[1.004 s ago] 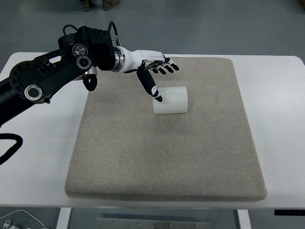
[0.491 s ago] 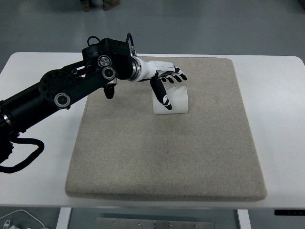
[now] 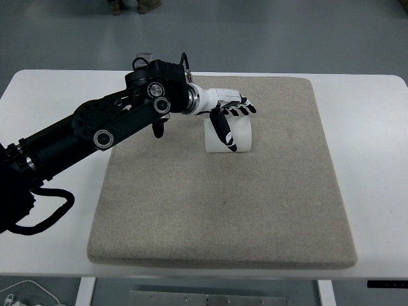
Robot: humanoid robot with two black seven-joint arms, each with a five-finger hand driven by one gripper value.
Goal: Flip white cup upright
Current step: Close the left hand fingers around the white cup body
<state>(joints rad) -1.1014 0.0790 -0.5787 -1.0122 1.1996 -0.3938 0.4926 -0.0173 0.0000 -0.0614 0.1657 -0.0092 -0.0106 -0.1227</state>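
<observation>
Left hand (image 3: 227, 113) over the far middle of the mat, wrist at 9 o'clock of it, fingers spread and pointing toward 3 o'clock. Nothing clasped: four dark-tipped fingers (image 3: 245, 108) fanned across the far edge of the cup, thumb (image 3: 223, 132) angled down toward 5 o'clock over the cup's side. Whether the tips actually touch the cup cannot be told from above.

White cup (image 3: 236, 134) directly beneath the hand, lying on its side, long axis running 9 to 3 o'clock. Left part of its body hidden behind the thumb; right end clear of the hand. Not upright.

Black forearm (image 3: 102, 131) running from the wrist toward 8 o'clock, out to the picture's left edge, round silver joint caps showing along it. Black cable (image 3: 48, 213) looping at 7 o'clock of the arm, near the left edge.

Grey-beige mat (image 3: 223, 210) under cup and hand, flat, covering most of the table; cup in its far half, about centred left to right. Near half of the mat bare.

White table (image 3: 376, 159) showing as a margin on all sides of the mat. Grey floor (image 3: 287, 32) beyond the far edge at 12 o'clock, with a pair of shoes (image 3: 134, 6) cut off by the top edge.
</observation>
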